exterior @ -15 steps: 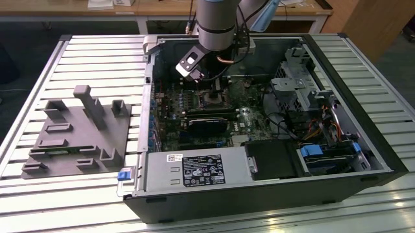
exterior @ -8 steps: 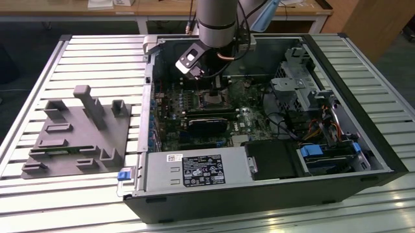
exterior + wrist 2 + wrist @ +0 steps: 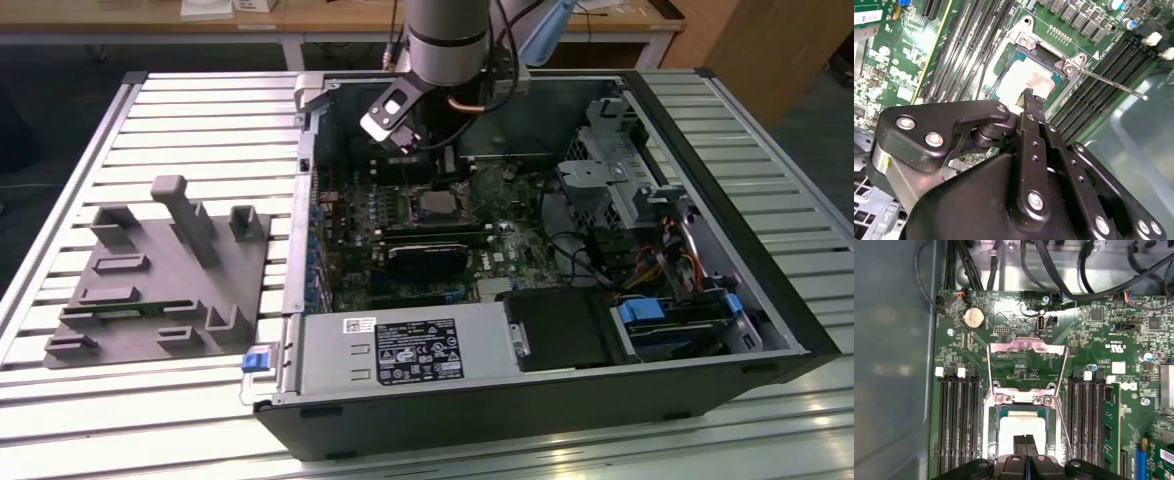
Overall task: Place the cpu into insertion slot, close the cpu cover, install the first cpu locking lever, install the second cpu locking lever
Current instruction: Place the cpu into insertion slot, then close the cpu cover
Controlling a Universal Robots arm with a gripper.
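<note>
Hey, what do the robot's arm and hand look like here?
The arm is a silver-grey cylinder with a dark band; dark cables run beside it. The hand is matte black, built of flat linkage bars dotted with silver screw heads, tapering to two slim black fingers.

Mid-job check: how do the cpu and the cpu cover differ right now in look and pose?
The cpu is a solid pale plate; the cpu cover is a silver frame with green board showing through its window. The cpu lies flat, seated; the cpu cover is swung open, clear of it. Both are square and similar in width.
</note>
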